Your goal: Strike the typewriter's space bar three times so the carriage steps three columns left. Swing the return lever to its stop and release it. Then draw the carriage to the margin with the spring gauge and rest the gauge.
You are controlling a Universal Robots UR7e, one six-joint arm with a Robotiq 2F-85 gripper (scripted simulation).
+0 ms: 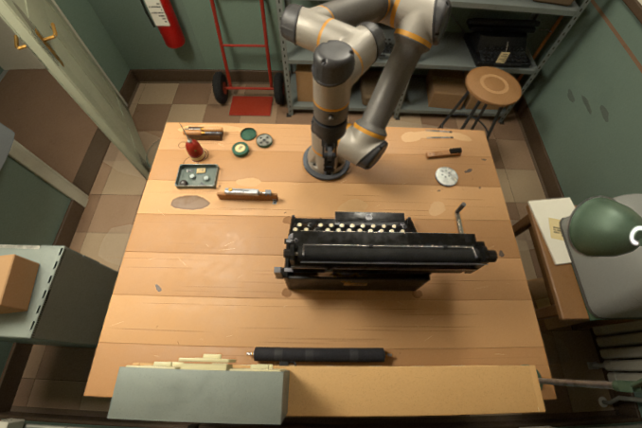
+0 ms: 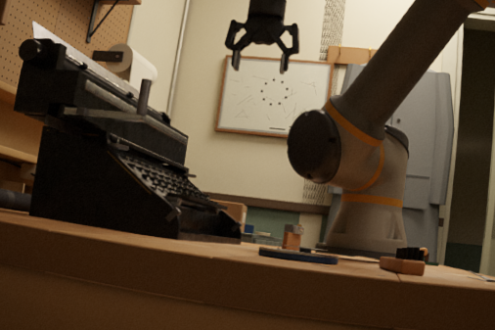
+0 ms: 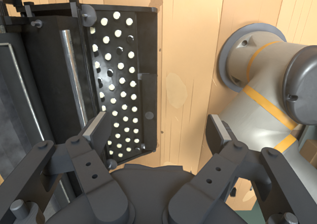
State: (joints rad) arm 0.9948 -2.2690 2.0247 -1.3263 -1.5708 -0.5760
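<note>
The space bar (image 3: 148, 105) is a dark strip along the keyboard's near edge, seen from above by the wrist camera and partly hidden from the side camera behind the key rows. The black typewriter (image 1: 377, 250) sits mid-table with its carriage (image 1: 390, 252) reaching to the right. The return lever (image 1: 459, 216) stands upright at its right rear. The spring gauge (image 1: 247, 193) lies on a wooden rest at the left. My gripper (image 2: 261, 58) is open and empty, high above the table between the typewriter's keyboard and the arm's base (image 1: 327, 167).
Shelving and a stool (image 1: 492, 88) stand behind the table. Small tins (image 1: 248, 141), a tray (image 1: 197, 176) and a red oiler (image 1: 194, 149) lie at the far left. A brush (image 1: 443, 152) and a disc (image 1: 446, 176) lie at the far right, a black roller (image 1: 319, 354) near the front edge.
</note>
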